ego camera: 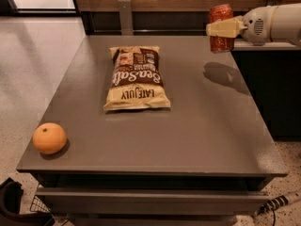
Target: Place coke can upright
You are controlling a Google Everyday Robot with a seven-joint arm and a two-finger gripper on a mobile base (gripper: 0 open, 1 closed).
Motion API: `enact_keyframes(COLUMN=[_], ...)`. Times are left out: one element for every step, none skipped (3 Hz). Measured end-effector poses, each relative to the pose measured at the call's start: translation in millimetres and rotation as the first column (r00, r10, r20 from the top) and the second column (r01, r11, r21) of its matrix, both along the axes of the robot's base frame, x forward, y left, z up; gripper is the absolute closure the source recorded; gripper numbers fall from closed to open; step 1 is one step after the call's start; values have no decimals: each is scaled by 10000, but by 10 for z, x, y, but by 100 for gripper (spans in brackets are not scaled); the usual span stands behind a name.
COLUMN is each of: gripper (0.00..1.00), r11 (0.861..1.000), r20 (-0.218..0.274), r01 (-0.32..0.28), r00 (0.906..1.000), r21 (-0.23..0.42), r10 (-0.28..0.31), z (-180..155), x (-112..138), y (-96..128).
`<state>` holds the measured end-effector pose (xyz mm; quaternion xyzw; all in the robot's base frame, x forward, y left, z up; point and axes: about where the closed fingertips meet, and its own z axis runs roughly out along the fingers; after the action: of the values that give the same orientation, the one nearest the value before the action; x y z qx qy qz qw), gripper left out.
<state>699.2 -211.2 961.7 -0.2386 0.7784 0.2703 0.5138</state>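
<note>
The red coke can (221, 14) is held upright in the air above the far right part of the grey table (197, 126). My gripper (222, 28) reaches in from the right on a white arm, and its cream fingers (225, 28) are shut across the can's middle. The can's shadow lies on the table just below and in front of it. The can stands well above the tabletop and touches nothing else.
A brown and cream chip bag (137, 77) lies flat at the table's middle back. A round orange fruit (49, 138) sits at the near left corner. A dark counter (273, 79) stands right of the table. A metal post (125, 15) rises behind the table.
</note>
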Motion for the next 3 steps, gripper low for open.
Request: enact_keyframes(gripper=[100, 100, 100], r11=[9896, 9639, 9320], r20=[1139, 2172, 3010], r01=[-1224, -2056, -2761], r00=[9849, 9462, 8910], r21=[-758, -1692, -2348], r10=[1306, 2400, 3398], z=[-55, -149, -310], x=[6, 11, -5], y=[-11, 16, 135])
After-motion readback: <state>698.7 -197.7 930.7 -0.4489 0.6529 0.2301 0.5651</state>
